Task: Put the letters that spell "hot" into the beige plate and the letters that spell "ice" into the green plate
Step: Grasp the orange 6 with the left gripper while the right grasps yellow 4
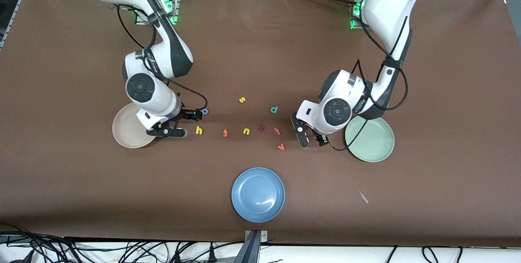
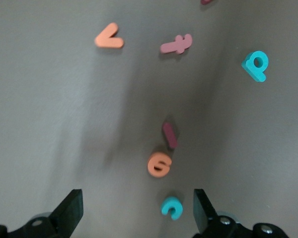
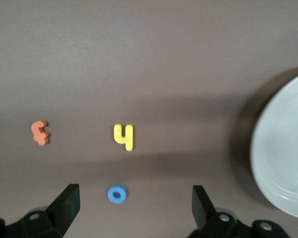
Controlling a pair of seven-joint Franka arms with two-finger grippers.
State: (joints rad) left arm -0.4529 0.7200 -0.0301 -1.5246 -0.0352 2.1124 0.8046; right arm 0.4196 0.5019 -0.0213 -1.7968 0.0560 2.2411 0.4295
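1. Nearest your left gripper (image 2: 134, 213): it hangs low beside the green plate (image 1: 372, 149), fingers spread wide with nothing between them. The teal "c" (image 2: 171, 207) sits right between the fingertips, so that looks like your first grab. Just past it come the orange "e" (image 2: 159, 164) and the dark red "i" (image 2: 170, 135), almost touching each other.
2. Farther out from that claw: the pinkish "t" (image 2: 176, 44), the orange "v" (image 2: 109, 39) and the teal "d" (image 2: 256, 65). All decoys, leave them.
3. Your right gripper (image 3: 134, 208) hovers beside the beige plate (image 1: 126, 130), also spread and empty. The blue "o" (image 3: 117, 194) is closest, sitting between the fingers. A bit further is the yellow "h" (image 3: 124, 136), then the orange "t" (image 3: 39, 133) off to the side.
4. Both plates are bare so far, and each arm is parked right by its own plate, which I'd guess keeps the carries short.
5. Farthest from either claw: the blue plate (image 1: 258, 194), not part of the job.
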